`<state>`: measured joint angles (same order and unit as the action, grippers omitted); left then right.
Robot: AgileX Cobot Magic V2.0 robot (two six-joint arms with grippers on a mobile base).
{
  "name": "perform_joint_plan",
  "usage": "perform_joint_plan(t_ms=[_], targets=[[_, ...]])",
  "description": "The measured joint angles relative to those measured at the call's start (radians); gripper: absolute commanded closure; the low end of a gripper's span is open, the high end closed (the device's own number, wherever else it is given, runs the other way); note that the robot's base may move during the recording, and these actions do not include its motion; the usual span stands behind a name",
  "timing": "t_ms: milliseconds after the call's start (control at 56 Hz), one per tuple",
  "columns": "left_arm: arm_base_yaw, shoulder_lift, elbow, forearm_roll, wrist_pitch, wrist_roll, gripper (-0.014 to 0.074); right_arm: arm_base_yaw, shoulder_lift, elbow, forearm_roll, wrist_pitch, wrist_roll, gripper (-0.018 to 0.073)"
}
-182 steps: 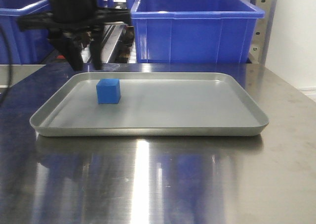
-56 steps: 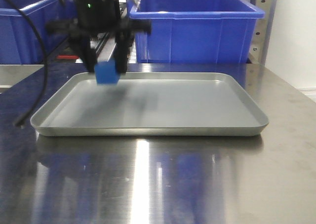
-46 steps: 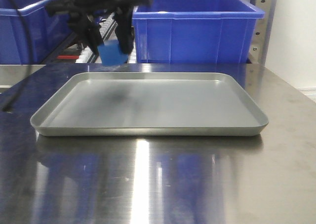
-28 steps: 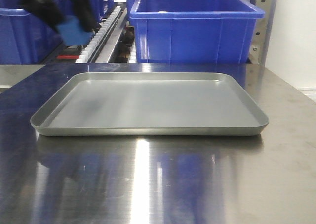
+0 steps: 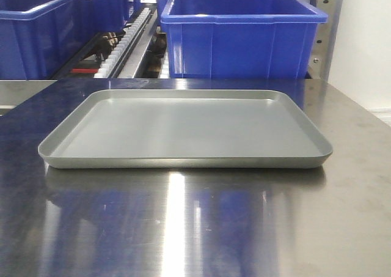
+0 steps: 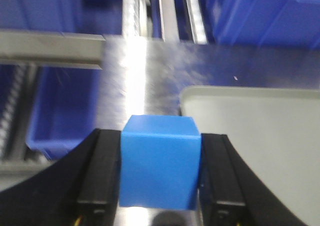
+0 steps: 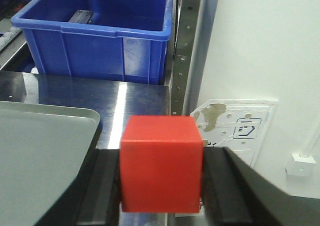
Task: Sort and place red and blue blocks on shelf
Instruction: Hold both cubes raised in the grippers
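In the left wrist view my left gripper (image 6: 159, 186) is shut on the blue block (image 6: 159, 161), a plain cube filling the gap between the black fingers (image 6: 97, 178). It hangs over the steel tabletop (image 6: 135, 76), just left of the grey tray's corner (image 6: 250, 131). The right wrist view has my right gripper (image 7: 161, 178) shut on the red block (image 7: 161, 163), right of the tray (image 7: 40, 151) and facing the shelf upright (image 7: 182, 46). The shelf's roller rails (image 5: 125, 41) run between crates in the front view, where neither gripper nor block appears.
The grey tray (image 5: 183, 161) lies bare on the steel table (image 5: 195, 228). Large blue crates (image 5: 244, 32) (image 5: 36, 35) stand on the shelf behind it. Another blue crate (image 6: 65, 111) sits at the shelf's left end. A white wall (image 7: 260, 46) is at the right.
The left gripper closed on the blue block, lifted it off the tray and carried it up and left, out of the front view. The tray now holds nothing.
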<state>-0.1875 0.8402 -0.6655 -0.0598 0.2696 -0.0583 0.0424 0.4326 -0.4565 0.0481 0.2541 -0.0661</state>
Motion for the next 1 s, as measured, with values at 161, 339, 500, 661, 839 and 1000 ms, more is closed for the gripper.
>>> perform_joint_plan(t_ms=[161, 339, 500, 661, 839, 1000], targets=[[0.023, -0.217, 0.125, 0.015, -0.017, 0.012, 0.0341, 0.0, 0.0, 0.0, 0.0, 0.0, 0.0, 0.0176], [0.028, -0.343, 0.178, 0.06, -0.013, 0.012, 0.0341, 0.0, 0.0, 0.0, 0.0, 0.0, 0.0, 0.0176], [0.028, -0.362, 0.184, 0.113, -0.008, 0.013, 0.0341, 0.0, 0.0, 0.0, 0.0, 0.0, 0.0, 0.0176], [0.028, -0.362, 0.185, 0.121, -0.008, 0.015, 0.0341, 0.0, 0.0, 0.0, 0.0, 0.0, 0.0, 0.0176], [0.028, -0.362, 0.185, 0.123, -0.008, 0.015, 0.0341, 0.0, 0.0, 0.0, 0.0, 0.0, 0.0, 0.0176], [0.028, -0.362, 0.185, 0.123, -0.008, 0.015, 0.0341, 0.0, 0.0, 0.0, 0.0, 0.0, 0.0, 0.0176]])
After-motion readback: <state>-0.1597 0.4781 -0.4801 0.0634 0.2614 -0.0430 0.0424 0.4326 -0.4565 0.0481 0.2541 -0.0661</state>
